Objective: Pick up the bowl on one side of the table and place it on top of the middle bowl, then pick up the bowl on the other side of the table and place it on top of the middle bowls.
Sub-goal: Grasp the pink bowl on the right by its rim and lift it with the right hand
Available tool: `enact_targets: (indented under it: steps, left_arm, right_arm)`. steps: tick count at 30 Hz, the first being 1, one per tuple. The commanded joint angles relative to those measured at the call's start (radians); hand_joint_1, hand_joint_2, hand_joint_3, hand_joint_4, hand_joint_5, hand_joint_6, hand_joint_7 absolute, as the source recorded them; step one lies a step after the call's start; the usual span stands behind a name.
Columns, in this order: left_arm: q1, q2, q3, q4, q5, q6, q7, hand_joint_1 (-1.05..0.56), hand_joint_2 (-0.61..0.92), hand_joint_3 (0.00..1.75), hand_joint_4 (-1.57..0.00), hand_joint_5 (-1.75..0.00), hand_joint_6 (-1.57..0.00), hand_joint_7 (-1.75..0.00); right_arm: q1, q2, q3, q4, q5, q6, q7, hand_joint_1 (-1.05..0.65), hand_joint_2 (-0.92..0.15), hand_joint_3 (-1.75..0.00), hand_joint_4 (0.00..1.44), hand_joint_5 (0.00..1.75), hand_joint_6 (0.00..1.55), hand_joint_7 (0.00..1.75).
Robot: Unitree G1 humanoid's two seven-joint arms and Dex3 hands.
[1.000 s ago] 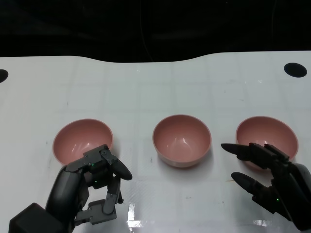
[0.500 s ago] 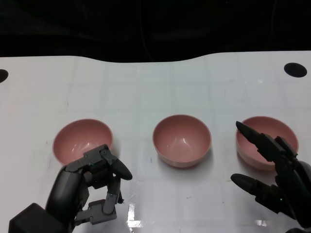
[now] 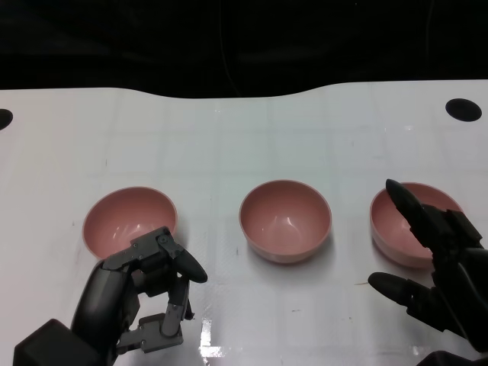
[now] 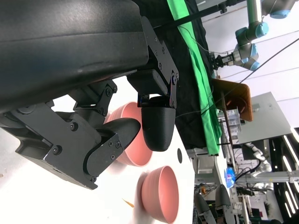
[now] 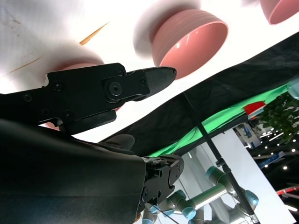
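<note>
I see a white worktop (image 3: 229,137) with a faint grid, a black hole (image 3: 463,109) near its far right edge and black drape behind. The wrist views show a green cloth (image 4: 198,70) and a grey robot arm (image 4: 250,32) in the room beyond. Three pink bowls sit in a row, well apart: left bowl (image 3: 130,221), middle bowl (image 3: 286,220), right bowl (image 3: 412,221). My right hand (image 3: 438,282) is spread and holds nothing; one finger reaches over the right bowl's near rim, another lies on the worktop side just before it. I cannot tell whether it touches. My left hand (image 3: 145,301) is curled in on nothing, just in front of the left bowl.
</note>
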Motion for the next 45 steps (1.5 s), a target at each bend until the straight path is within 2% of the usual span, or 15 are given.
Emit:
enact_targets:
  steps: [1, 8, 10, 13, 27, 33, 39, 45]
  left_arm:
    - [0.005, 0.015, 0.01, -0.009, 0.0, 0.0, -0.003, -0.13, 0.44, 1.31, -0.81, -1.75, -0.74, -1.36]
    - [0.006, 0.016, 0.011, -0.01, 0.003, 0.002, 0.0, -0.14, 0.44, 1.29, -0.8, -1.75, -0.75, -1.36]
    - [0.006, 0.015, 0.011, -0.011, -0.006, 0.003, -0.006, -0.14, 0.44, 1.29, -0.8, -1.75, -0.74, -1.36]
    - [0.007, 0.016, 0.01, -0.014, -0.007, 0.005, -0.006, -0.13, 0.44, 1.3, -0.8, -1.75, -0.74, -1.35]
    - [0.005, 0.017, 0.008, -0.013, -0.011, 0.005, -0.008, -0.13, 0.44, 1.3, -0.81, -1.75, -0.74, -1.36]
    - [0.006, 0.016, 0.005, -0.016, -0.002, 0.003, -0.002, -0.12, 0.45, 1.29, -0.81, -1.75, -0.75, -1.36]
    - [0.008, 0.017, 0.005, -0.021, -0.001, 0.008, -0.003, -0.12, 0.45, 1.29, -0.81, -1.75, -0.75, -1.36]
    - [0.014, 0.019, 0.004, -0.027, -0.004, 0.007, -0.007, -0.12, 0.45, 1.3, -0.8, -1.75, -0.74, -1.37]
  right_arm:
    - [0.004, -0.015, -0.005, -0.013, 0.003, 0.008, -0.014, -0.73, -0.84, 0.0, 0.0, 0.46, 0.01, 0.1]
    - [0.001, -0.017, -0.001, -0.019, -0.022, 0.039, -0.027, -0.75, -0.82, 0.0, 0.0, 0.41, 0.0, 0.07]
    - [0.001, -0.016, 0.003, -0.031, -0.097, 0.112, -0.042, -0.75, -0.82, 0.0, 0.0, 0.4, 0.02, 0.08]
    - [0.001, -0.009, 0.01, -0.047, -0.149, 0.176, -0.05, -0.74, -0.81, 0.0, 0.0, 0.39, 0.04, 0.09]
    - [-0.005, -0.032, 0.054, -0.069, -0.206, 0.299, -0.029, -0.72, -0.81, 0.0, 0.0, 0.33, 0.03, 0.11]
    - [-0.017, -0.053, 0.072, -0.061, -0.221, 0.338, -0.002, -0.7, -0.81, 0.0, 0.0, 0.37, 0.06, 0.13]
    - [-0.053, -0.072, 0.1, -0.022, -0.264, 0.379, -0.007, -0.66, -0.81, 0.0, 0.0, 0.56, 0.12, 0.15]
    - [-0.091, -0.08, 0.13, 0.01, -0.297, 0.434, 0.017, -0.62, -0.82, -0.01, 0.0, 0.64, 0.17, 0.15]
